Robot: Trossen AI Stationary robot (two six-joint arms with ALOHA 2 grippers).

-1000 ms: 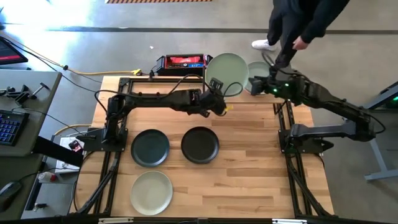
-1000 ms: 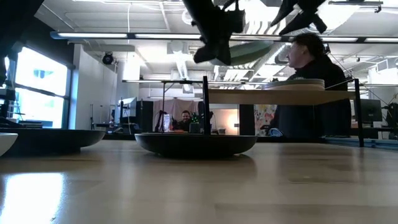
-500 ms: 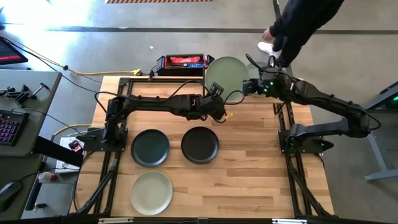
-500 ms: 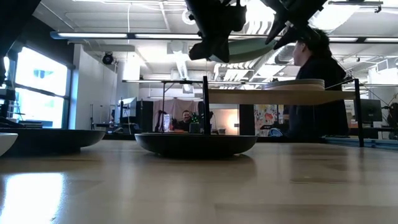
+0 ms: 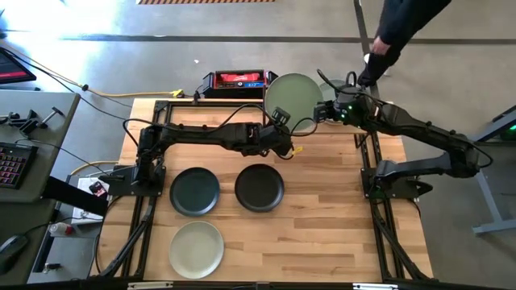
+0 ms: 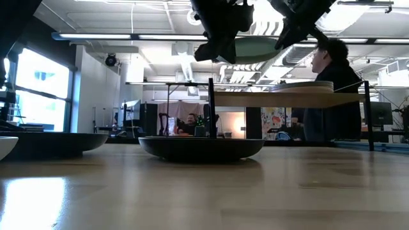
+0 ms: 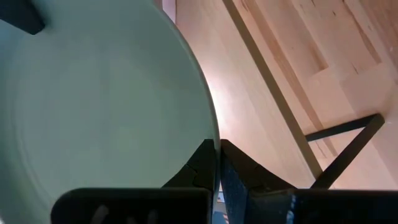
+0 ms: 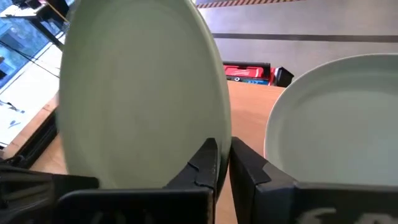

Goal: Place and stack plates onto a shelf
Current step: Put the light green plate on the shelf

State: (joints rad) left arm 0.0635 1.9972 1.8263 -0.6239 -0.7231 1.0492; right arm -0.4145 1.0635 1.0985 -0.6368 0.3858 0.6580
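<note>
Two grippers, left (image 5: 284, 122) and right (image 5: 320, 112), have jaws clamped on one sage plate (image 5: 293, 95) above the shelf (image 6: 287, 98); handover underway, so one gripper should probably release next.

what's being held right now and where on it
The sage green plate, above the shelf, pinched at opposite rim edges by the left gripper and right gripper.

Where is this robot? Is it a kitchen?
Probably not a kitchen: it looks like a workshop or robot lab. There is a concrete floor, a keyboard on a side desk, and a big room with ceiling pipes behind the table.
</note>
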